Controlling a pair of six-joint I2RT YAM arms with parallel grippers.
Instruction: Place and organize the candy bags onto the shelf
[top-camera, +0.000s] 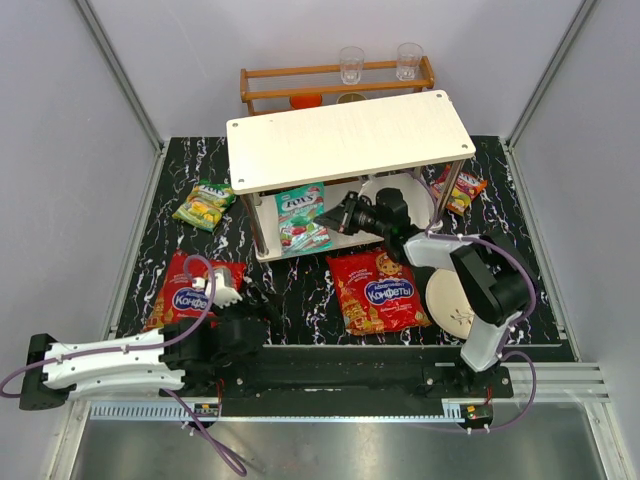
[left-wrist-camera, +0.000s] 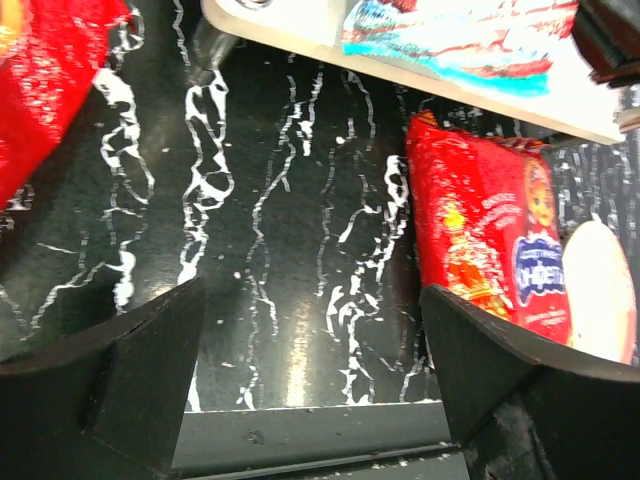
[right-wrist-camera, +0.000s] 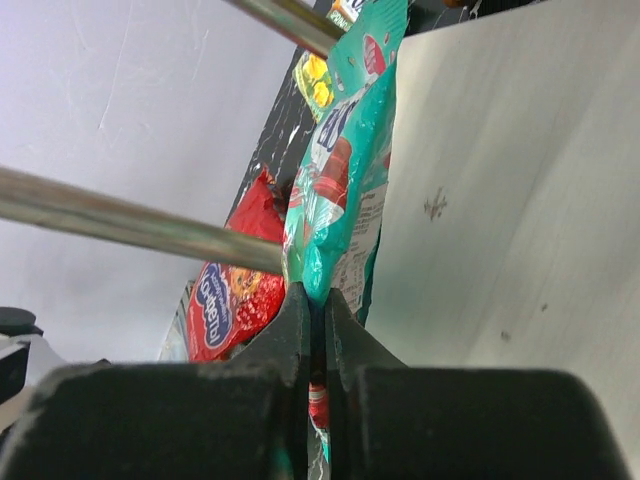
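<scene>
The white two-tier shelf (top-camera: 350, 135) stands at the back middle. My right gripper (top-camera: 347, 214) is shut on the edge of the teal candy bag (top-camera: 300, 218), which lies on the lower board and stops just short of its front edge. In the right wrist view the gripper (right-wrist-camera: 318, 300) pinches the teal bag (right-wrist-camera: 350, 170) beside the board (right-wrist-camera: 500, 200). Two large red bags lie on the mat, one left (top-camera: 190, 290) and one in the middle (top-camera: 380, 290). The green-yellow bag (top-camera: 205, 205) lies left of the shelf, the red-orange bag (top-camera: 458, 188) at its right post. My left gripper (top-camera: 258, 305) (left-wrist-camera: 315, 340) is open and empty over the mat.
A cream plate (top-camera: 450, 300) lies under my right arm, and another round plate (top-camera: 415, 195) sits on the shelf's lower board. A brown wooden rack (top-camera: 335, 85) with two glasses stands behind the shelf. A metal shelf post (right-wrist-camera: 130, 225) crosses close to my right gripper.
</scene>
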